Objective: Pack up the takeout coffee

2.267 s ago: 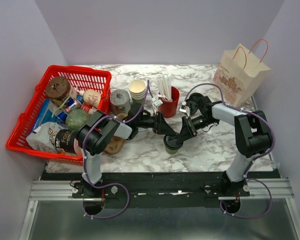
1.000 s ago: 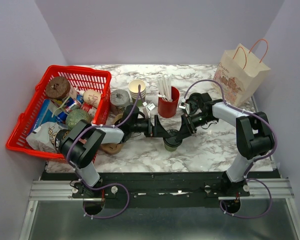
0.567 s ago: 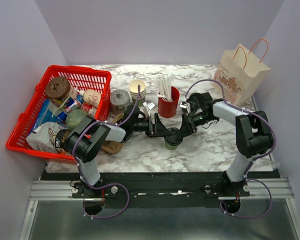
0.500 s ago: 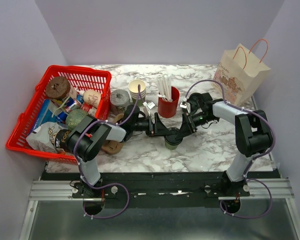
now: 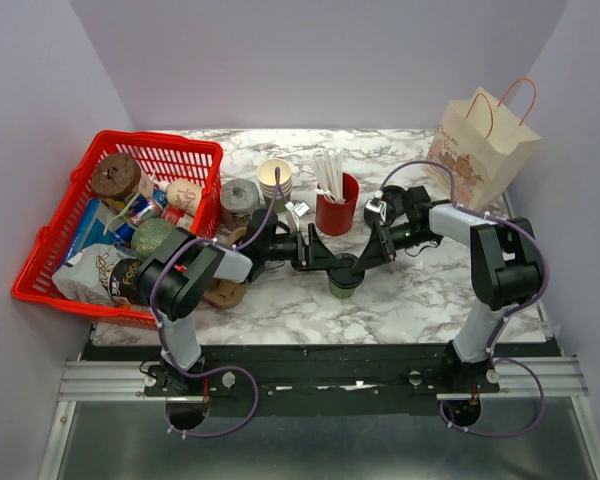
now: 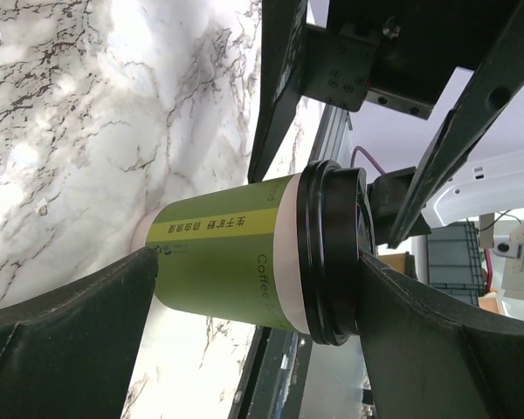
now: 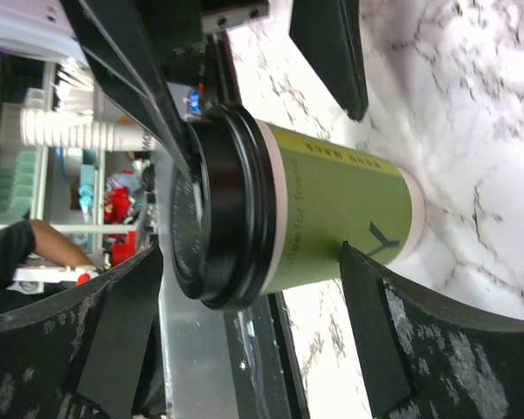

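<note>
Left wrist: olive-green takeout coffee (image 6: 231, 262), round black lid (image 6: 332, 253).

"Coffee" in dark letters on green cup (image 6: 236, 262) near its lid, row of small East Asian characters on cup's lighter stripe, too small to read, big dark "Y"-like mark on cup's other side, reddish script on paper bag (image 5: 477, 150) illegible

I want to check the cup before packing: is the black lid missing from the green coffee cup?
No, the black lid sits firmly on top of the green cup.
</note>
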Action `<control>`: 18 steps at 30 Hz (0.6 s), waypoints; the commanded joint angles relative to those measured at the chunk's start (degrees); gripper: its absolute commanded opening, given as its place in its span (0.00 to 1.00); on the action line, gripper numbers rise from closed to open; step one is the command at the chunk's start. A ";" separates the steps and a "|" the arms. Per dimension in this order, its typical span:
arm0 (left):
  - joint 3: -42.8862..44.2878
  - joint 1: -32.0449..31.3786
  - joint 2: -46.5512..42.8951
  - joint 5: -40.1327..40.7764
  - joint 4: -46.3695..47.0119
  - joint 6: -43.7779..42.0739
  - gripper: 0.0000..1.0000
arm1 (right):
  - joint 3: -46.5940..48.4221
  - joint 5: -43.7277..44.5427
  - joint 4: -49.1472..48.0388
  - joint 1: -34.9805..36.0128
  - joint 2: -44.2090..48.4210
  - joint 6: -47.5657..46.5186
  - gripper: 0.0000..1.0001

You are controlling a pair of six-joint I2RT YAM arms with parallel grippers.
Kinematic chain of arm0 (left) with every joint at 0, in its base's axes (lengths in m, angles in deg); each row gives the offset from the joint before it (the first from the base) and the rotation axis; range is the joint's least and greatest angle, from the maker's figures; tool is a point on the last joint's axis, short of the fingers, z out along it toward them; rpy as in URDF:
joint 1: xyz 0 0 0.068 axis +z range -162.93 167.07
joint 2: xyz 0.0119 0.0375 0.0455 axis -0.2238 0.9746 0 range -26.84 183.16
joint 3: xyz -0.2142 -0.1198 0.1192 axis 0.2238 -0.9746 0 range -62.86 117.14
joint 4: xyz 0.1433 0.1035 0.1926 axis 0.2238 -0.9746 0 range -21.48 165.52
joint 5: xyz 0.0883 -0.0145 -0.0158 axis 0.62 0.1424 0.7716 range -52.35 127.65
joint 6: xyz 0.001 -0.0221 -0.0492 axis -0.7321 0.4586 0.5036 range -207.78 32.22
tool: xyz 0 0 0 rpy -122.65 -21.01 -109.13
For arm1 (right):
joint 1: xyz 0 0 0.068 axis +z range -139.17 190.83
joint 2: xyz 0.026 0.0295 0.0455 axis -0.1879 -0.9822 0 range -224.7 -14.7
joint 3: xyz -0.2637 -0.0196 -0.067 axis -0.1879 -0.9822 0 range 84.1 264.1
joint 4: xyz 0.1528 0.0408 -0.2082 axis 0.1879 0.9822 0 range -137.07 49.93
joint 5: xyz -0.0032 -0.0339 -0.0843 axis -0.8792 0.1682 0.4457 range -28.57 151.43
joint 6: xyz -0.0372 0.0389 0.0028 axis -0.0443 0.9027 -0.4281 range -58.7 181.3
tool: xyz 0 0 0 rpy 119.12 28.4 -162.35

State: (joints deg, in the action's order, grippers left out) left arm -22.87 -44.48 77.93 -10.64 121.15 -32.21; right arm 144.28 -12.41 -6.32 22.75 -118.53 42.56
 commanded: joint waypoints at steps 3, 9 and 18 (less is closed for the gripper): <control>-1.14 0.09 0.61 3.12 -4.84 -4.86 0.95 | 3.27 -5.61 -4.19 -0.23 -2.08 3.54 0.91; -1.23 0.00 0.43 2.77 -5.37 -5.74 0.94 | 2.22 0.00 -7.18 -0.23 -2.95 7.66 0.88; -2.46 0.00 1.84 4.52 -5.11 -4.77 0.94 | -3.22 3.36 -13.67 -0.23 -4.89 16.01 0.71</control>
State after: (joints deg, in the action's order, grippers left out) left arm -22.96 -44.51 77.49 -10.75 120.82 -34.03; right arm 144.06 -11.73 -15.13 22.71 -121.57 53.94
